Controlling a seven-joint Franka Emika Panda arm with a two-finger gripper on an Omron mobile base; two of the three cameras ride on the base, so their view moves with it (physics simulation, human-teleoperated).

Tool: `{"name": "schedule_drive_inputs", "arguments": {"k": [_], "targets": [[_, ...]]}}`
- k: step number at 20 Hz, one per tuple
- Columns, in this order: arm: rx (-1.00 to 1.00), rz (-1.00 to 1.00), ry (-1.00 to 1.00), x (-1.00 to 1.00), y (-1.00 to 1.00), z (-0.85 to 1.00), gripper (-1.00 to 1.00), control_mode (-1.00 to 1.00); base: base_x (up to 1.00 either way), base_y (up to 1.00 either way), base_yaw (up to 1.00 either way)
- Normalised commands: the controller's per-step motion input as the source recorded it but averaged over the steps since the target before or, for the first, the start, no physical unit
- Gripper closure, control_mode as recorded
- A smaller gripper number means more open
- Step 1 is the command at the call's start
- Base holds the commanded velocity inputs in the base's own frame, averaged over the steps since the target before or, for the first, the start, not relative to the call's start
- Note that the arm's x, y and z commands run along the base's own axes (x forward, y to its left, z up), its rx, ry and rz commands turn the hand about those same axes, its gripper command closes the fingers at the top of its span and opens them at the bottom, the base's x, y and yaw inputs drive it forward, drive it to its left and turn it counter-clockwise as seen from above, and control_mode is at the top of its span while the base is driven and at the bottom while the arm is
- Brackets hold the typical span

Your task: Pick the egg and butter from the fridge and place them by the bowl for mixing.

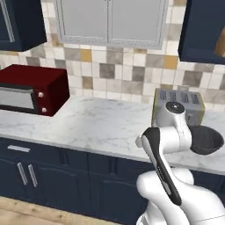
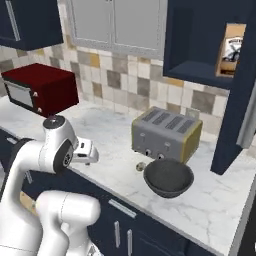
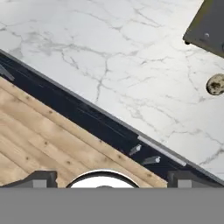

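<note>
The gripper (image 3: 112,177) is held wide open and empty above the counter edge (image 3: 109,118). The egg (image 2: 141,165) is seen ahead of it, beside the bowl (image 2: 168,177). Butter likely remains; the fridge should be approached next.

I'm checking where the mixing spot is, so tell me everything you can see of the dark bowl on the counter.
The bowl is round, deep and dark charcoal grey with a thin rim and a faintly speckled inside, matte like stone or ceramic. It stands upright on the white marble counter, near the front edge, just in front of the grey toaster. Nothing lies in it. A small tan roundish egg sits on the counter close to its left rim; whether they touch is unclear.
</note>
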Motion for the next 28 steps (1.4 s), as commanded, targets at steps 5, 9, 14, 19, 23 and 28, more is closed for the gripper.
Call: {"name": "schedule_drive_inputs", "arguments": {"k": [5, 9, 14, 19, 23, 28], "targets": [[0.00, 0.00, 0.00, 0.00, 0.00, 0.00, -1.00, 1.00, -0.04, 0.00, 1.00], [0.00, 0.00, 0.00, 0.00, 0.00, 0.00, -1.00, 1.00, -0.04, 0.01, 1.00], [0.00, 0.00, 0.00, 0.00, 0.00, 0.00, -1.00, 1.00, -0.04, 0.11, 0.98], [0.00, 0.00, 0.00, 0.00, 0.00, 0.00, -1.00, 1.00, 0.00, 0.31, 0.80], [0.00, 0.00, 0.00, 0.00, 0.00, 0.00, -1.00, 1.00, 0.06, 0.36, 0.65], [0.00, 0.00, 0.00, 0.00, 0.00, 0.00, -1.00, 1.00, 0.18, 0.41, 0.48]]}}
